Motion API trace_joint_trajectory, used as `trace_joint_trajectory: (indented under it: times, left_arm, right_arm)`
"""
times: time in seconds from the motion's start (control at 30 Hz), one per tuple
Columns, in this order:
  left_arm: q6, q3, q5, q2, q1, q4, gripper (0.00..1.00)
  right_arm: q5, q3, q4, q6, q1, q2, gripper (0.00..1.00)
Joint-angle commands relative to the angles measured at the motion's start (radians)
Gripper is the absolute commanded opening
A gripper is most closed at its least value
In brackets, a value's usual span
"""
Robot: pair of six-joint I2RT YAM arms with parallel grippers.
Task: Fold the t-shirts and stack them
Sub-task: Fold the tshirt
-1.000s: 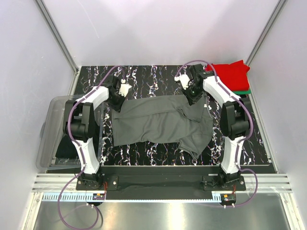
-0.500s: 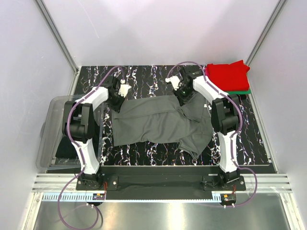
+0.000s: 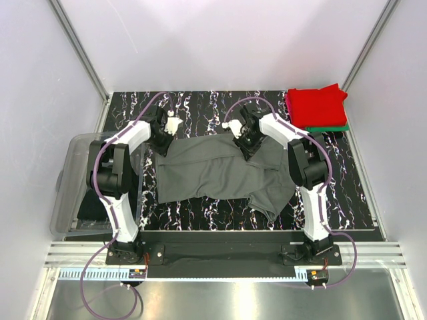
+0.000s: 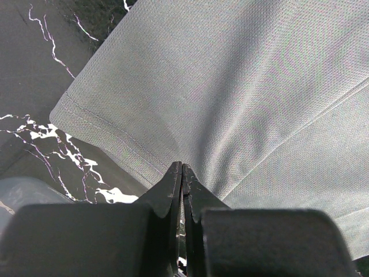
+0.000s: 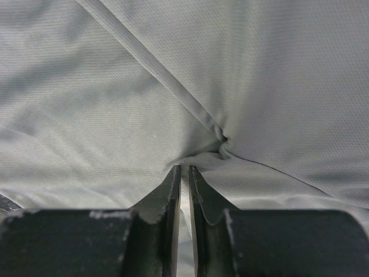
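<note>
Tub (image 3: pixel 70 180) sits at the table's (image 3: pixel 200 107) left edge. Beside it the left gripper (image 4: pixel 182 169) is pinched tight on the far left corner of the grey shirt (image 3: pixel 213 175), which lies rumpled mid-table, and the right gripper (image 5: pixel 183 171), jaws nearly together, nips a fold well in from its far edge. At the far right corner, the red shirt (image 3: pixel 317 105) lies folded on the green shirt (image 3: pixel 337 127).

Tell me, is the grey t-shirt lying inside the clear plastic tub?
No, the grey t-shirt lies spread on the black marbled table, while the clear tub sits apart at the left side.
</note>
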Motion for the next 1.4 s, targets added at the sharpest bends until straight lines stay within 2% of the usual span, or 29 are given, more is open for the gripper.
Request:
trace_joint_trajectory:
  times: [0.0, 0.23, 0.47, 0.7, 1.2, 1.37]
  left_arm:
    - [-0.004, 0.028, -0.005, -0.037, 0.006, 0.022, 0.03]
    - [0.016, 0.051, -0.021, -0.043, 0.006, 0.022, 0.03]
    - [0.02, 0.131, -0.06, 0.012, 0.006, 0.01, 0.04]
    - [0.02, 0.252, -0.112, 0.146, 0.004, -0.035, 0.04]
    - [0.04, 0.323, -0.17, 0.262, 0.003, -0.069, 0.03]
    - [0.04, 0.387, -0.25, 0.33, 0.003, -0.075, 0.03]
  right_arm:
    - [-0.029, 0.028, 0.009, 0.01, 0.024, -0.058, 0.17]
    - [0.063, 0.094, 0.027, -0.035, 0.004, -0.087, 0.17]
    - [0.089, 0.177, 0.073, -0.015, -0.129, -0.067, 0.17]
    - [0.109, 0.263, 0.092, -0.015, -0.268, 0.057, 0.17]
    - [0.117, 0.289, 0.096, -0.018, -0.338, 0.166, 0.17]
    - [0.172, 0.292, 0.102, -0.024, -0.362, 0.203, 0.17]
